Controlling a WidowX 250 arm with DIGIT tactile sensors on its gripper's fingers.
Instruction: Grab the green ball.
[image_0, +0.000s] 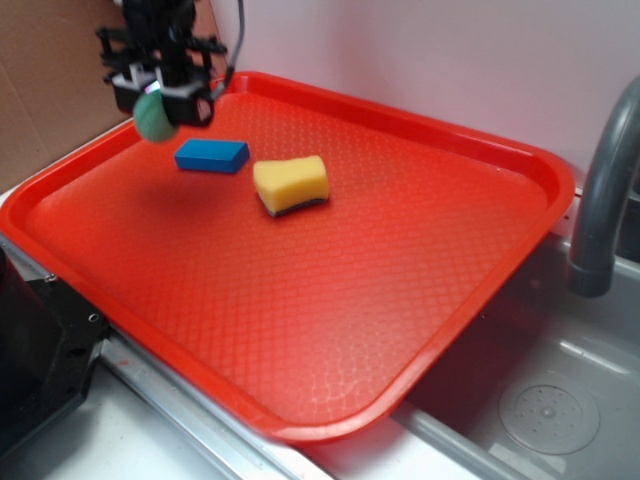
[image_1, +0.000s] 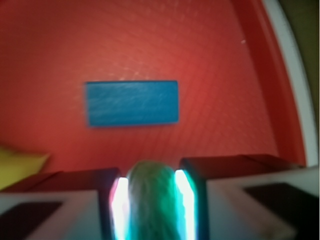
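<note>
The red tray (image_0: 420, 290) fills the foreground, spread beneath the raised gripper (image_0: 160, 105). The yellow sponge (image_0: 291, 184) lies to the right of the blue block (image_0: 212, 155), which sits just below the pincer. The green ball (image_1: 151, 200) hangs above the tray, clamped between both fingers (image_1: 118, 205).

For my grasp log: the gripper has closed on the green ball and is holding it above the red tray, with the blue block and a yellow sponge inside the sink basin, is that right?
Not quite. The blue block and yellow sponge lie on the red tray, not in the sink basin, as the exterior view shows. The rest holds: the gripper is closed on the green ball above the tray.
</note>
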